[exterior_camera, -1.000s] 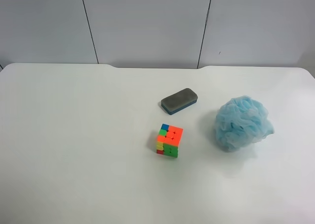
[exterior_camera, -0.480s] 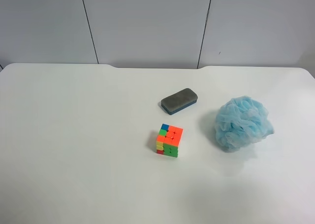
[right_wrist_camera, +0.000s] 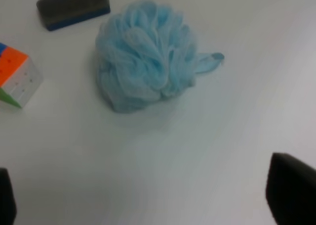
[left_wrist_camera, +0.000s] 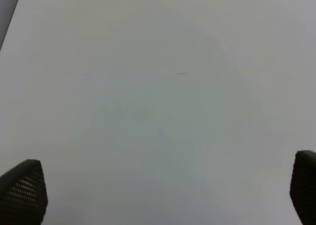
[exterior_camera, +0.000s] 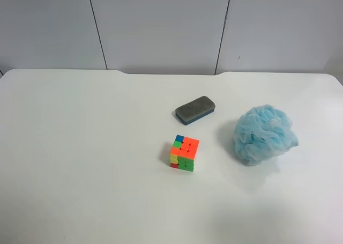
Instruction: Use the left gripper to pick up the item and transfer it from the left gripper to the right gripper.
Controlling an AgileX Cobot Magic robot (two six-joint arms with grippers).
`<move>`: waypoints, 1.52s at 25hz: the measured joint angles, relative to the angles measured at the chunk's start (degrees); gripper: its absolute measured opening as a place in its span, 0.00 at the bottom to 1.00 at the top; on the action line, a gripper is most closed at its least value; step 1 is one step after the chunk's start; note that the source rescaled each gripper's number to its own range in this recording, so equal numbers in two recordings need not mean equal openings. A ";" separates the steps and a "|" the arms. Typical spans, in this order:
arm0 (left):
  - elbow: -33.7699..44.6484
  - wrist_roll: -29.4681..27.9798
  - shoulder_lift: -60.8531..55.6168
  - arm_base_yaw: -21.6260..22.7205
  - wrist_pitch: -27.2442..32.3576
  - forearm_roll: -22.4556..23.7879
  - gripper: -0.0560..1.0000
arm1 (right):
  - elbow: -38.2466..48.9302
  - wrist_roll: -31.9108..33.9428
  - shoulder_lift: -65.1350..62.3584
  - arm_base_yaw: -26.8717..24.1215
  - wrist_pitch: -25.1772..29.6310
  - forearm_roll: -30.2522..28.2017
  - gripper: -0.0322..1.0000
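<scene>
The light-blue mesh pouf [exterior_camera: 263, 134] lies on the white table [exterior_camera: 80, 147] at the exterior high view's right, its short tail pointing right. It also shows in the right wrist view [right_wrist_camera: 145, 54], ahead of my right gripper [right_wrist_camera: 148, 198], which is open and empty with only its dark fingertips [right_wrist_camera: 291, 185] showing. My left gripper [left_wrist_camera: 163, 190] is open and empty over bare table, only its fingertips [left_wrist_camera: 22, 190] showing; no object is in its view. Neither arm shows in the exterior high view.
A multicoloured puzzle cube [exterior_camera: 184, 153] stands near the table's middle, left of the pouf, and shows in the right wrist view [right_wrist_camera: 17, 76]. A grey-and-blue eraser block [exterior_camera: 195, 110] lies behind it, also in the right wrist view [right_wrist_camera: 74, 6]. A grey panelled wall [exterior_camera: 161, 24] backs the table.
</scene>
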 joint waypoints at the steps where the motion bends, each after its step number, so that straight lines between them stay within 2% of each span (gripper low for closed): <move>1: 0.00 0.00 0.00 0.00 0.00 0.00 1.00 | 0.17 -0.40 0.00 0.00 -0.72 -0.11 1.00; 9: 0.00 0.00 0.00 0.00 0.00 0.00 1.00 | 2.26 -0.86 0.00 0.00 -6.02 -0.69 1.00; 25: 0.00 0.00 0.00 0.00 0.00 0.00 1.00 | 2.26 -0.86 0.00 -0.15 -6.36 -0.69 1.00; 28: 0.00 0.00 0.00 0.00 0.00 0.00 1.00 | 2.26 -0.86 0.00 -2.91 -6.37 -0.69 1.00; 33: 0.00 0.00 0.00 0.00 0.00 0.00 1.00 | 2.26 -0.86 0.00 -10.44 -6.42 -0.69 1.00; 38: 0.00 0.00 0.00 0.00 0.00 0.00 1.00 | 2.26 -0.86 0.00 -12.05 -6.42 -0.69 1.00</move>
